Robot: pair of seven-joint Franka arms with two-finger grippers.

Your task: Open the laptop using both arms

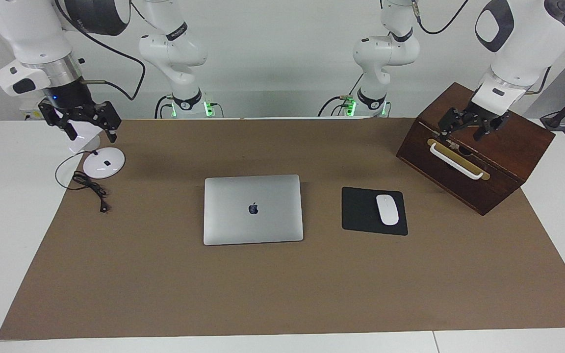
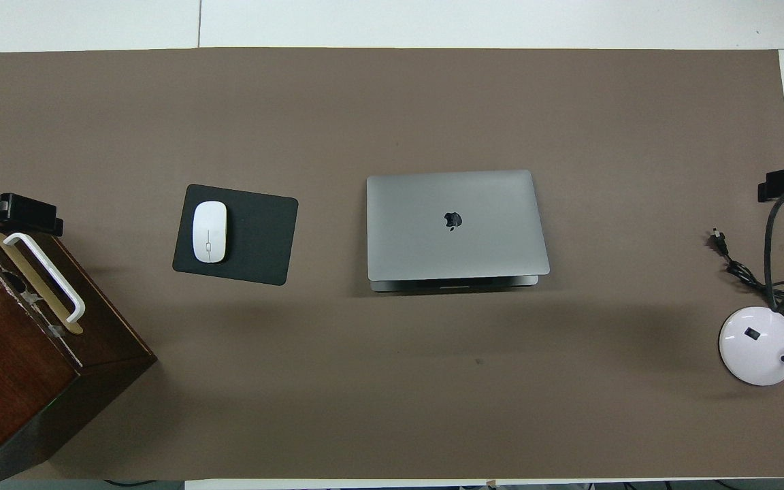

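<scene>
Laptop (image 1: 253,209) shut, unobstructed; mouse (image 1: 387,209) on pad (image 1: 361,212) beside. Left claw (image 1: 469,128) over box (image 1: 508,147), right claw (image 1: 89,125) over lamp (image 1: 103,162); both apart.

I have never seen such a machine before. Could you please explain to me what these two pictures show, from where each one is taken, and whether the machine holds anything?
These are two white jointed robot arms with black two-finger grippers, standing at a table covered by a brown mat. One picture is taken from a high camera facing the robots; the other looks steeply down from above their own end.

In the middle lies a thin silver-grey laptop, closed. Beside it, toward the left arm's end, a white mouse rests on a black mouse pad. A dark wooden box with a white handle stands at that end; the left gripper hangs over it, open and empty. At the right arm's end stands a white desk lamp with a round base and a black cable; the right gripper hangs over the lamp, also open. Nothing is held.
</scene>
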